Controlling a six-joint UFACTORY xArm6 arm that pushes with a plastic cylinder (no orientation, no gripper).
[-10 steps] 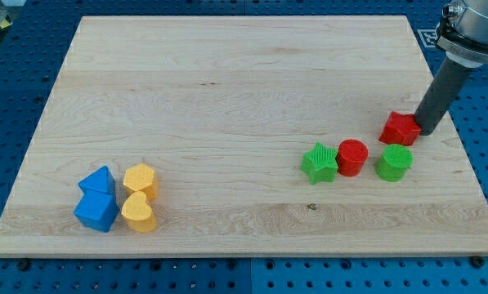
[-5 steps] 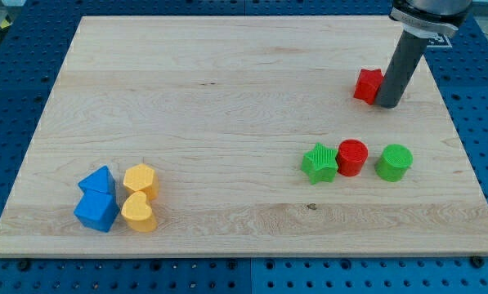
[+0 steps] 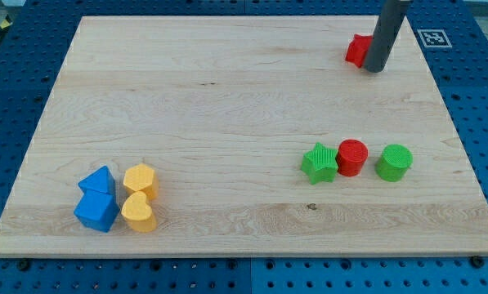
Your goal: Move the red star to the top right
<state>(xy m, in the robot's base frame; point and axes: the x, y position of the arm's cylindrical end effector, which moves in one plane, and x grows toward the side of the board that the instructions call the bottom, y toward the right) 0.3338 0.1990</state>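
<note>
The red star [image 3: 357, 51] lies near the top right of the wooden board [image 3: 227, 122], partly hidden behind my dark rod. My tip [image 3: 375, 69] rests on the board just right of and slightly below the star, touching it.
A green star [image 3: 319, 162], a red cylinder [image 3: 351, 158] and a green cylinder [image 3: 394, 162] stand in a row at the lower right. At the lower left are two blue blocks [image 3: 96, 200], a yellow hexagon [image 3: 140, 178] and a yellow heart [image 3: 137, 212].
My tip has pushed the red star from beside the lower-right row up and slightly left to the board's top right. The other blocks have not moved.
</note>
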